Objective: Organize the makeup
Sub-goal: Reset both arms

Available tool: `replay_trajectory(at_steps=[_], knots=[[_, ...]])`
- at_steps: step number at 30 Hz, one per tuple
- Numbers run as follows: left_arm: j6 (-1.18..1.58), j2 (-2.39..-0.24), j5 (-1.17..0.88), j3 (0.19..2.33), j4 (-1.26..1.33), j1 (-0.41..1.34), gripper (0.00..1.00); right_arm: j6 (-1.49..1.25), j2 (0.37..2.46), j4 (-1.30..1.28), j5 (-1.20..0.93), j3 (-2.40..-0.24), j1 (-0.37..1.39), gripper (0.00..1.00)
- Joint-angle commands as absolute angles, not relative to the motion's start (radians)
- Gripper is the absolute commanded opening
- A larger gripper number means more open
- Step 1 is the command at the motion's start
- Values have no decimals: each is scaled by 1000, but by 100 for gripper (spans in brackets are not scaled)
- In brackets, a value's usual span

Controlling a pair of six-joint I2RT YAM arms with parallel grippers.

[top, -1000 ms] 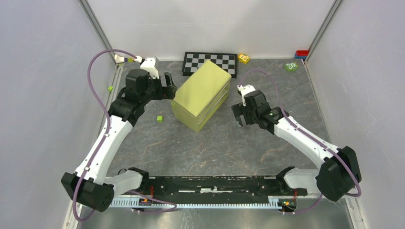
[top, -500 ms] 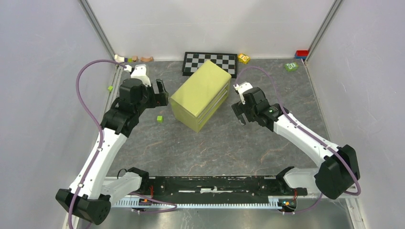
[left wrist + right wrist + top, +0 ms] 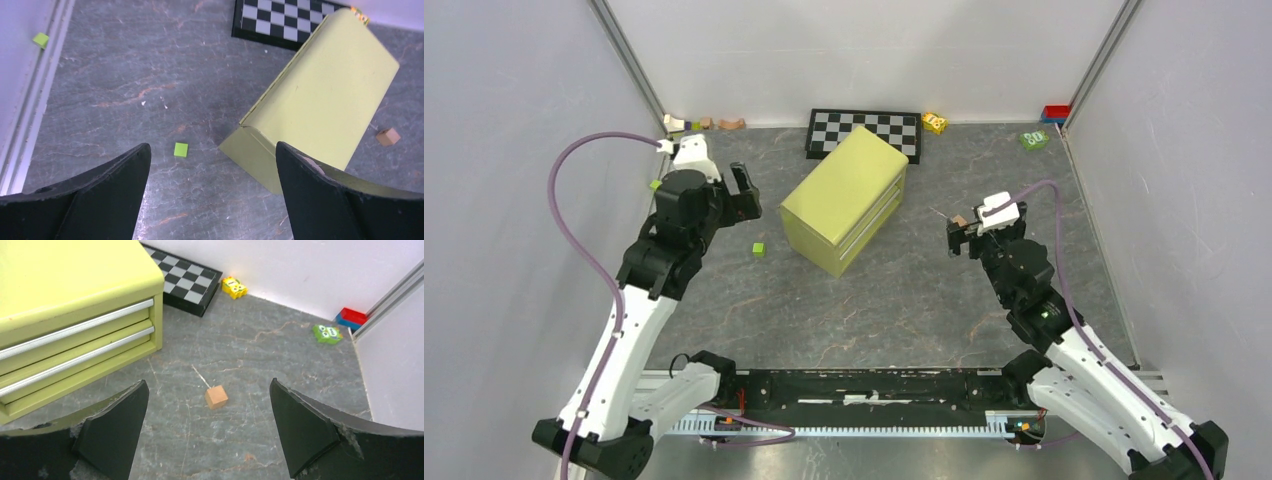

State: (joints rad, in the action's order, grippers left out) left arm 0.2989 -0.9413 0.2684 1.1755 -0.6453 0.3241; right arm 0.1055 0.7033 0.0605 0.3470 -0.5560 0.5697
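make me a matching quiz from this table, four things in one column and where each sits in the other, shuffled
Things:
1. green cube
2. wooden cube
3. board
4. red block

Places:
a. far right corner
b. behind the drawer box, at the back wall
c. on the floor left of the drawer box
d. on the floor right of the drawer box

Pairs: 1-c, 2-d, 3-b, 4-a

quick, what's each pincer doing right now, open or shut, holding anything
left pincer: open, holding nothing
right pincer: open, holding nothing
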Motion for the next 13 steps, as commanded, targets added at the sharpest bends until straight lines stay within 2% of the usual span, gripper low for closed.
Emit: replay_trajectory(at_steps=[1,7,13], knots=[[339,-892,364,1240,-640,325,100,171,697,197,381,-538,574,98],[334,-864,385,1269,-642,324,100,153,763,70,399,-605,574,98],[335,-869,439,1303,-660,325,100,149,789,62,398,-626,574,98]])
